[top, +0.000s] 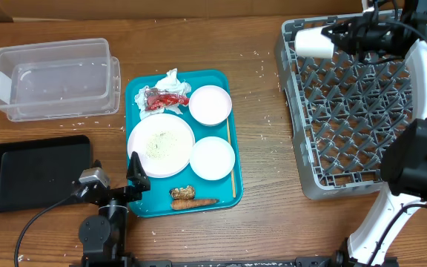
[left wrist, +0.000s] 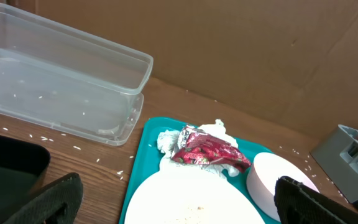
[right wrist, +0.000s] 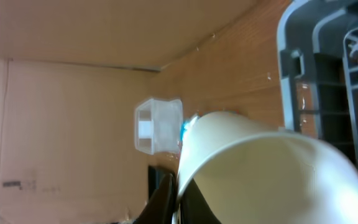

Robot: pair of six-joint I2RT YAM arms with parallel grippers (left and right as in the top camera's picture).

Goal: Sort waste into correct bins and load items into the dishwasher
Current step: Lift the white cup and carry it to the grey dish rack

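The right gripper (top: 337, 38), clamped tight on a small cup (top: 313, 41) turned on its side, hangs over the upper left corner of the grey dish rack (top: 362, 96), upper right of the overhead frame. At lower left, the left gripper (left wrist: 179, 208) stands wide open and empty beside the teal tray (top: 143, 85) on the counter (top: 265, 148), which carries the large plate (top: 161, 144), red wrapper (top: 165, 99) and tissue (top: 170, 78).

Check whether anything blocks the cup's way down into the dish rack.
Nothing visible does: the right gripper holds the cup over the dish rack's far left corner, and the rack around it holds no dishes.
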